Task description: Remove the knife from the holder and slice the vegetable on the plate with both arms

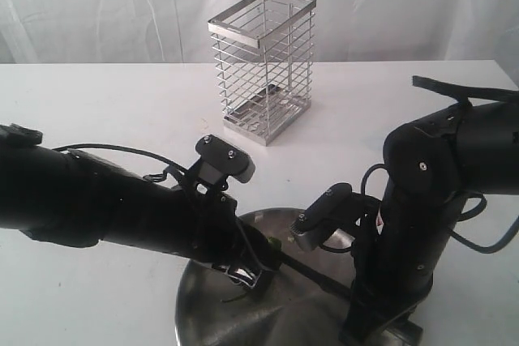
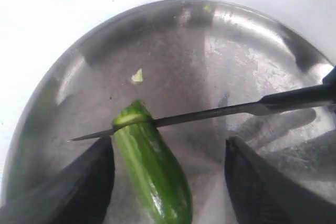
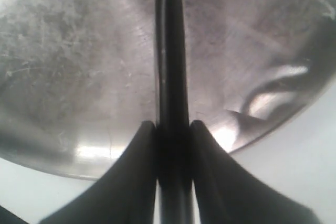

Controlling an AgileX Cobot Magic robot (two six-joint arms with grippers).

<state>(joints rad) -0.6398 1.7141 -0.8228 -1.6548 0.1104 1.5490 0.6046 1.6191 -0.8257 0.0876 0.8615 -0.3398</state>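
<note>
Slicing's underway: right end effector (image 3: 173, 145) pinches the slim black knife (image 2: 210, 111), blade across the dark green cucumber (image 2: 152, 174) on the shiny round steel plate (image 2: 52, 103). Left end effector (image 2: 168, 182) sits spread around it; next probably needs re-gripping.

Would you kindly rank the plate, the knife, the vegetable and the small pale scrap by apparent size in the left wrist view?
1. plate, widest by far.
2. knife, spanning most of the plate.
3. vegetable, partly cut off by the frame edge, so its full length is unsure.
4. pale scrap.
</note>
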